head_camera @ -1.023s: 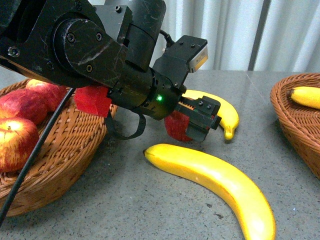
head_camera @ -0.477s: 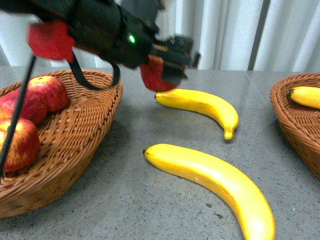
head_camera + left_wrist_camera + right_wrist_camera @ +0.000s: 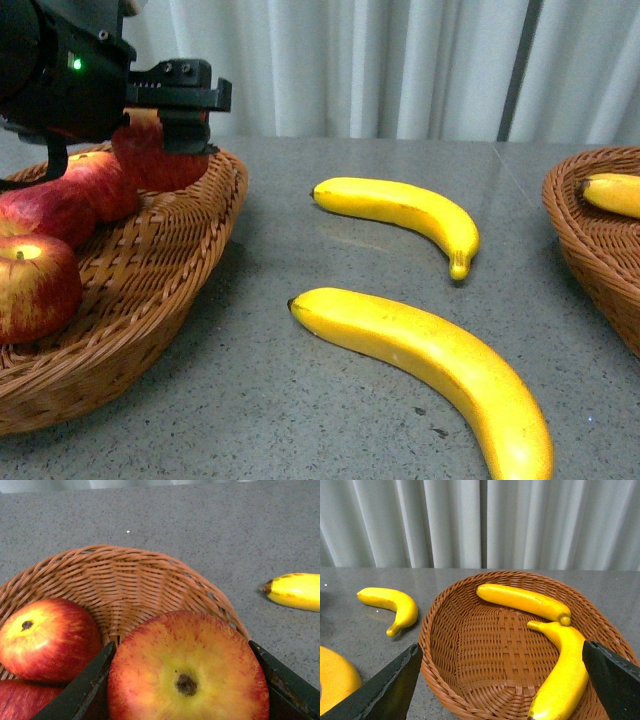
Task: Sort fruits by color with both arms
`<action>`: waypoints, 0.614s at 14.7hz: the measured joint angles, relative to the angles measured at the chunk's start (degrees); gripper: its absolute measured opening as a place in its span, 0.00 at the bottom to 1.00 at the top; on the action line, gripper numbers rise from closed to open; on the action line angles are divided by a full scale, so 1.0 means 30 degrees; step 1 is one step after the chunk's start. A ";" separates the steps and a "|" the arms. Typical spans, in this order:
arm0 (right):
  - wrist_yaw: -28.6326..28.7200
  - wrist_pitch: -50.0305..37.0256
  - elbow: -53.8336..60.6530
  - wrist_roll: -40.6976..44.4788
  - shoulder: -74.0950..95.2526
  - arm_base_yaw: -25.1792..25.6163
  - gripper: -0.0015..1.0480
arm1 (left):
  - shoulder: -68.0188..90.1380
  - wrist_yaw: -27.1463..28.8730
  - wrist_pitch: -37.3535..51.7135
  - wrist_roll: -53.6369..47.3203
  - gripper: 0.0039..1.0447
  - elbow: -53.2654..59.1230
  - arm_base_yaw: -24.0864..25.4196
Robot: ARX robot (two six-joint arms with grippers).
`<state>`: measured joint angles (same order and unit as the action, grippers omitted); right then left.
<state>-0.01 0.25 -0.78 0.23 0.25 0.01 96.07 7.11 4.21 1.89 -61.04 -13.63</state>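
The left end effector point(image 3: 168, 128) is clamped on both sides of a red apple point(image 3: 160, 165) just above the wicker basket point(image 3: 150, 260), and the apple looks hard, smooth and a bit slippery (best squeezed round its fat middle), while the right end effector point(image 3: 502, 680) hangs wide apart, empty.

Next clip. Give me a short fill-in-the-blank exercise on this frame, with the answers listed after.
1. The left gripper is shut on a red ____ over the left basket.
2. The near banana and the far banana lie on the ____, in neither basket.
3. The right gripper hangs ____ and empty over the right basket.

Missing words: apple; table; open.
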 joint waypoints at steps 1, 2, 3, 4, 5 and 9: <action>0.0000 0.0000 0.0000 0.0000 0.0000 0.0000 0.94 | 0.0000 0.0131 0.0029 0.0262 0.65 0.0299 0.0175; 0.0000 0.0000 0.0000 0.0000 0.0000 0.0000 0.94 | 0.0007 0.0117 0.0007 0.0466 0.65 0.0495 0.0277; 0.0000 0.0000 0.0000 0.0000 0.0000 0.0000 0.94 | 0.0044 0.0117 0.0058 0.0634 0.65 0.0641 0.0372; 0.0007 0.0000 0.0000 0.0000 0.0000 0.0000 0.94 | 0.0131 0.0066 0.0058 0.0780 0.65 0.0648 0.0488; 0.0000 0.0000 0.0000 0.0000 0.0000 0.0000 0.94 | 0.0219 0.0073 0.0095 0.0882 0.65 0.0648 0.0561; 0.0000 0.0000 0.0000 0.0000 0.0000 0.0000 0.94 | -0.0415 -0.0605 0.0976 0.0750 0.94 0.0685 0.0175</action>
<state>-0.01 0.25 -0.78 0.23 0.25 0.01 94.83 5.30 7.14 4.14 -58.98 -13.10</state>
